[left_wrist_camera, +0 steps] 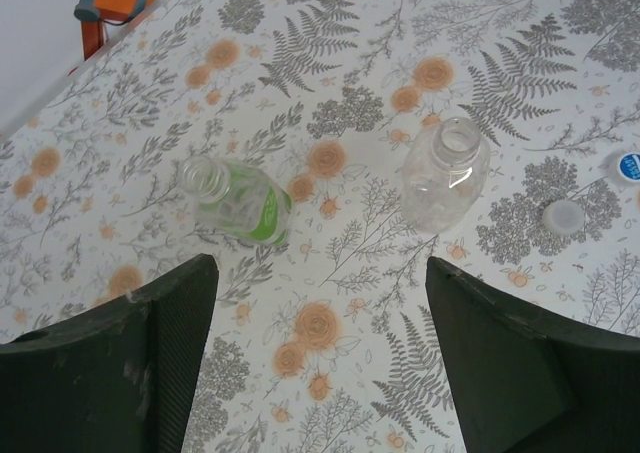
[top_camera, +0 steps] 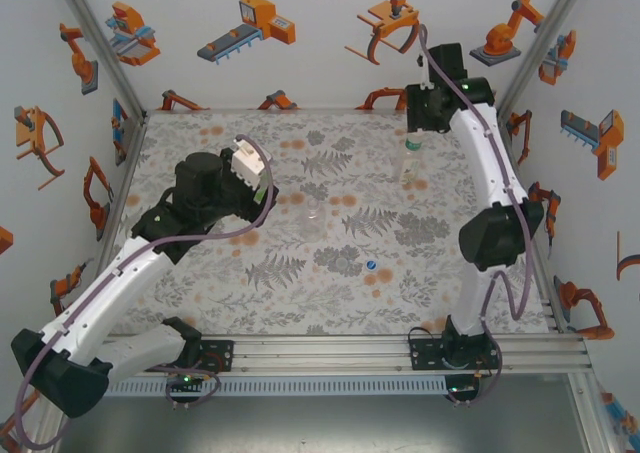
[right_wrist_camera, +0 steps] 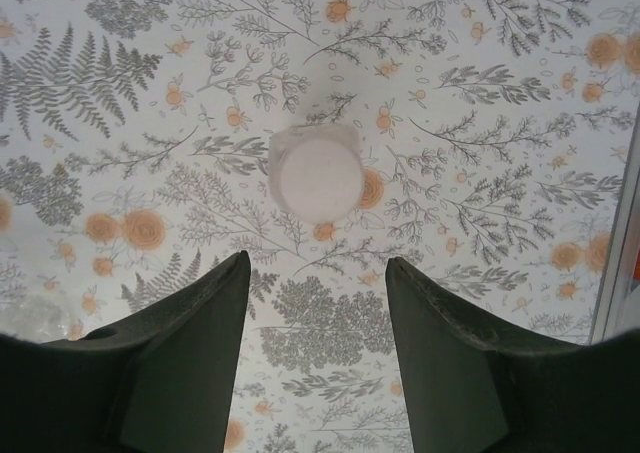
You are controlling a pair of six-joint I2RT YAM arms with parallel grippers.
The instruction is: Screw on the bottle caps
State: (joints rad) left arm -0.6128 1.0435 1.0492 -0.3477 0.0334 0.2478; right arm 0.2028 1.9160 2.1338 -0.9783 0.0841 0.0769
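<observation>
Top view: the left gripper [top_camera: 258,178] hung over the left-centre of the table [top_camera: 250,308]. The right gripper [top_camera: 420,131] was at upper right, directly above the tall bottle [top_camera: 411,163]. That bottle stood with its long axis approx. vertical and its top toward the gripper. The clear bottle [top_camera: 312,218] stood at frame centre, and the blue cap [top_camera: 371,265] lay lower right of it, well apart.

Left wrist view: the fingers [left_wrist_camera: 150,353] were spread wide with nothing between them. The green bottle [left_wrist_camera: 240,201] was left of centre and the clear bottle right of centre. Both had open mouths with no cap on. I judged both upright and seen at a slant, the necks toward the upper edge of the frame. The pale cap [left_wrist_camera: 563,215] lay flat at the right, near the clear bottle, and the blue cap was at the right edge.

Right wrist view: the fingers [right_wrist_camera: 180,363] were apart and empty. Above them at frame centre was a pale round top [right_wrist_camera: 318,173]. I took it for a cap sitting on the tall bottle, seen straight down its axis, but I could not tell if it was tight.

My judgement: one bottle was probably done and two were left. The next move needs one gripper to come down on a loose cap, flat and small, so a narrow, well-centred pinch. The other gripper should hold the matching bottle by its body, and the cap must be level on the neck before turning.
</observation>
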